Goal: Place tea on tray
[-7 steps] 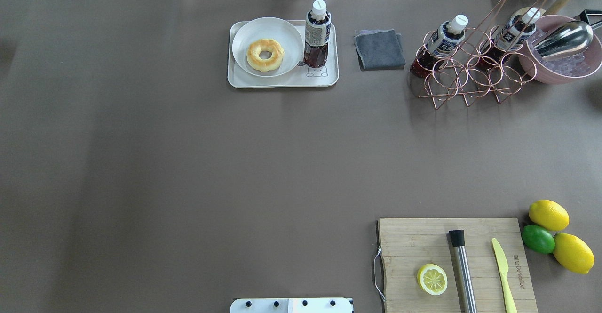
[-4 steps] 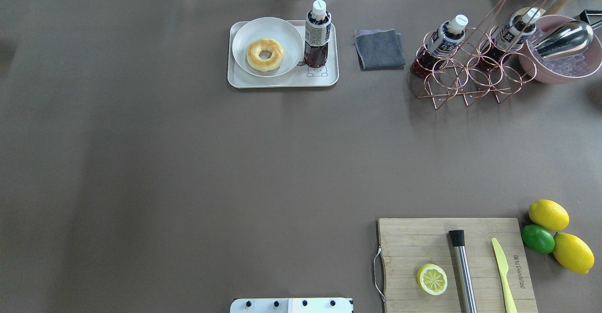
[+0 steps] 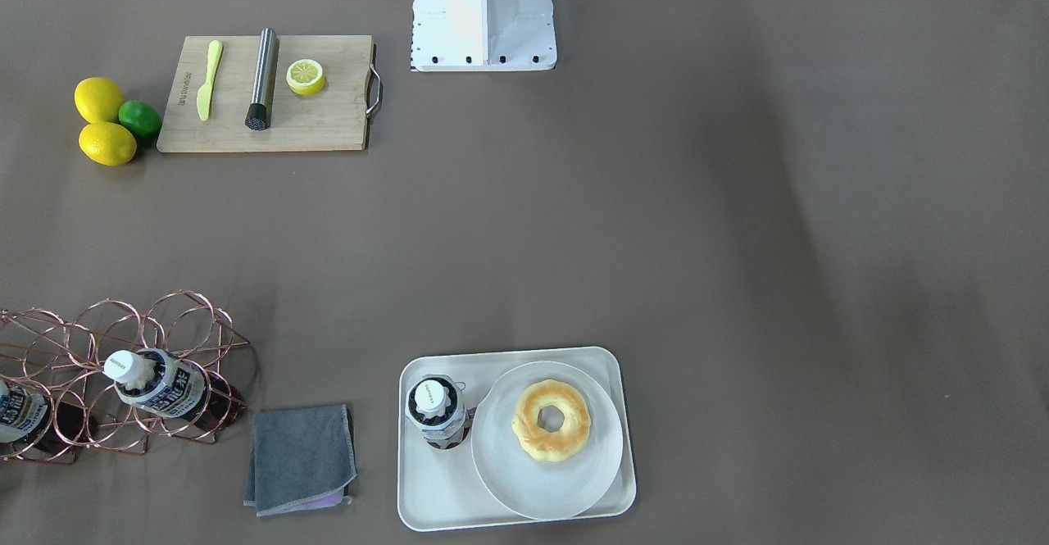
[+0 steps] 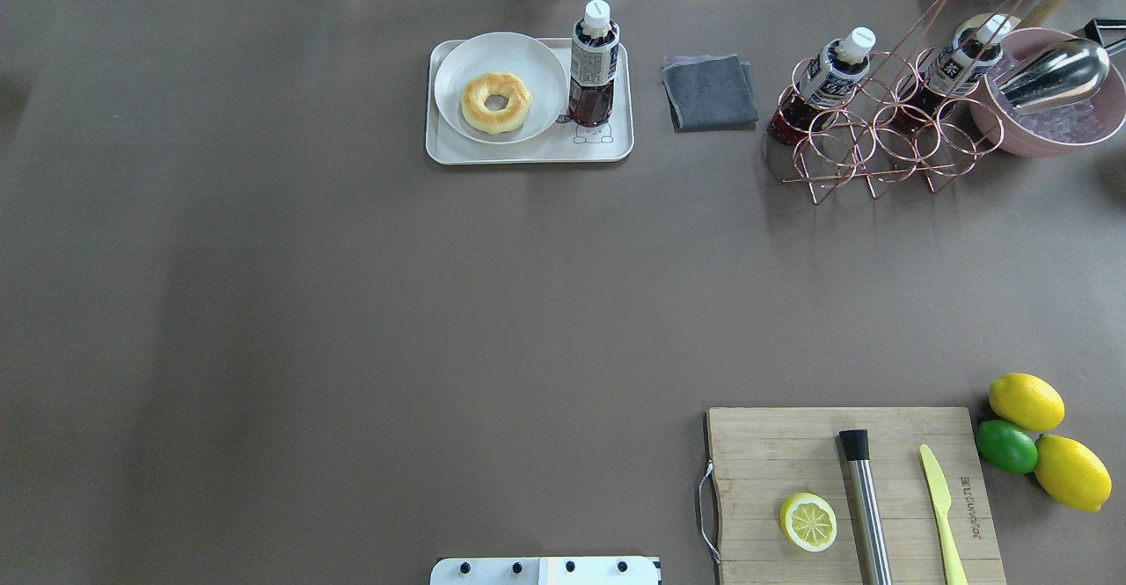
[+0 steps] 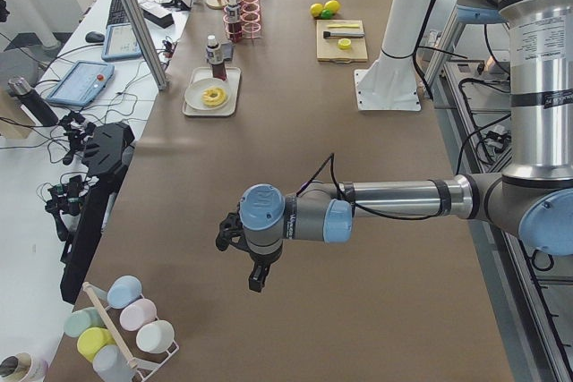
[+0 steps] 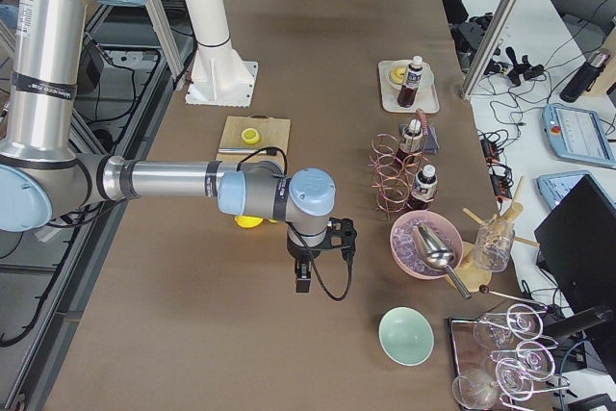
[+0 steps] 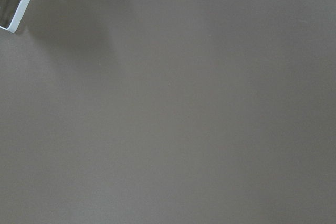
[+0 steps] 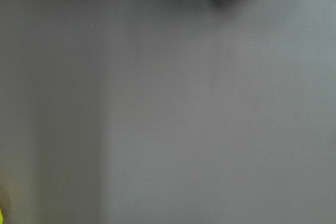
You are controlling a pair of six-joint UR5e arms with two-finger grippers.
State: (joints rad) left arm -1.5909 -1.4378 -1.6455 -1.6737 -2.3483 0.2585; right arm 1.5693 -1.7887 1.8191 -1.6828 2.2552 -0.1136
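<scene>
Overhead exterior | tea (image 4: 593,66) upright on tray (image 4: 528,152) | left fingers (image 5: 256,280), right fingers (image 6: 302,282) well apart, at table (image 4: 352,303) ends | grip state: cannot tell

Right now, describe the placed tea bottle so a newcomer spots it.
Find the cream tray at the table's far edge. The tea stands upright on it beside the doughnut plate. The two other bottles stand upright in the copper rack.
</scene>
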